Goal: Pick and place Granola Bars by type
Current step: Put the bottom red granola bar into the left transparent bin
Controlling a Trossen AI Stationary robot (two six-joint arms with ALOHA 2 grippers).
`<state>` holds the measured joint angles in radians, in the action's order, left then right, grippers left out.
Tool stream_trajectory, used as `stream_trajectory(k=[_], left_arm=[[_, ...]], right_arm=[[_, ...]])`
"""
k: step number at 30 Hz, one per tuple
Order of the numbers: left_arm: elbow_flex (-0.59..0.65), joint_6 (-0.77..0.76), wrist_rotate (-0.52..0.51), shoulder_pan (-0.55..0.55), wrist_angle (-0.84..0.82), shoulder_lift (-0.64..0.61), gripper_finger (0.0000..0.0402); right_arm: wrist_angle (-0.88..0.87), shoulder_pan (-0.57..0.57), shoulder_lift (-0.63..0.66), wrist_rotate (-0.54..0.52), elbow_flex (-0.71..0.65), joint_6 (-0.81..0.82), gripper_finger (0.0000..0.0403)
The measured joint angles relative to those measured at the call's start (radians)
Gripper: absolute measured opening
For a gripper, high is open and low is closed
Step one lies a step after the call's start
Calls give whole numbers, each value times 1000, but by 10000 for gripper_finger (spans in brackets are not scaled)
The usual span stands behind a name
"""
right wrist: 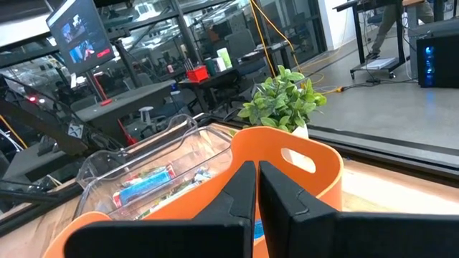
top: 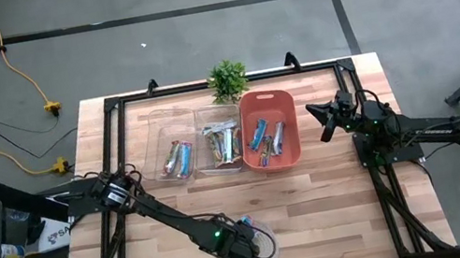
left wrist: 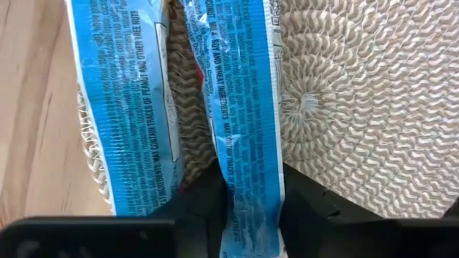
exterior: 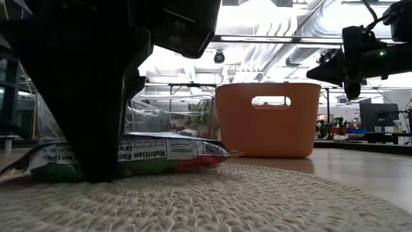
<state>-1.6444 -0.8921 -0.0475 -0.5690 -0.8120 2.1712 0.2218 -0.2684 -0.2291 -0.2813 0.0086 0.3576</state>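
Observation:
Two blue-wrapped Granola Bars lie side by side on a round woven mat [left wrist: 358, 107] near the table's front edge. My left gripper [left wrist: 251, 215] stands over the mat [top: 266, 236], its fingers closed in on one blue bar [left wrist: 240, 107]. The other blue bar [left wrist: 125, 107] lies free beside it, half over the mat's rim. In the low view the gripped bar [exterior: 161, 154] lies flat on the mat. My right gripper [top: 322, 122] waits shut at the table's right, by the orange bin [top: 270, 129], touching nothing. My left gripper pinches the blue bar between its two fingers [left wrist: 204, 204], one on each long edge [left wrist: 233, 186], near one end of the bar. The fingers come steeply from above and lie across the bar. The bar rests flat on the mat.
Three bins stand in a row at the table's far side: two clear ones [top: 174, 144] [top: 220, 138] and the orange one [exterior: 267, 119], each holding several bars. A small potted plant [top: 227, 80] stands behind them. Bare wood lies between bins and mat.

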Motion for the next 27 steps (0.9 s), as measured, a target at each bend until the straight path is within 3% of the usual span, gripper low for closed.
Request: stream_trajectory(k=[10, 27], left_arm=[[-121, 92, 3, -1, -46, 12, 83], [-555, 516, -249, 10, -86, 6, 83]], right_arm=[[0, 0, 0, 0, 0, 0, 0], [0, 0, 0, 0, 0, 0, 0]])
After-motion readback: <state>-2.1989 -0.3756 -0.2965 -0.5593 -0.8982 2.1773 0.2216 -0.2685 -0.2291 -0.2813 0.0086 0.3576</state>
